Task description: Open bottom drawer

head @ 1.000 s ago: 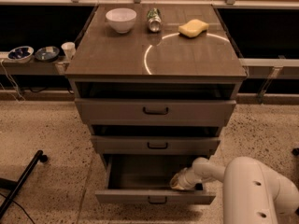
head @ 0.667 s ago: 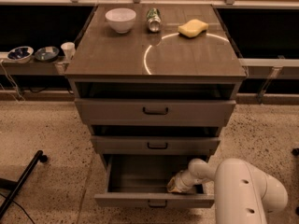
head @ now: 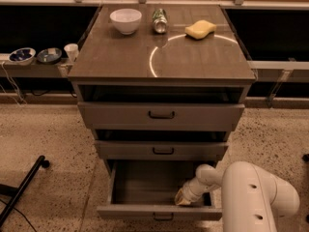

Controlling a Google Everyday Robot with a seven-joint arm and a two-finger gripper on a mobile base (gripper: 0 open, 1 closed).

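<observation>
Pull the bottom drawer (head: 140, 185) further open
Camera view: the lowest of the cabinet's (head: 159, 62) three drawers stands well out, its plain grey inside showing, its black bar handle (head: 163, 217) at the frame's lower edge. The gripper (head: 182, 197) sits inside its right front corner, just behind the front panel; whether it grasps anything cannot be told. A white bowl (head: 126, 21), a can (head: 159, 20) and a yellow sponge (head: 200, 29) sit on top.
</observation>
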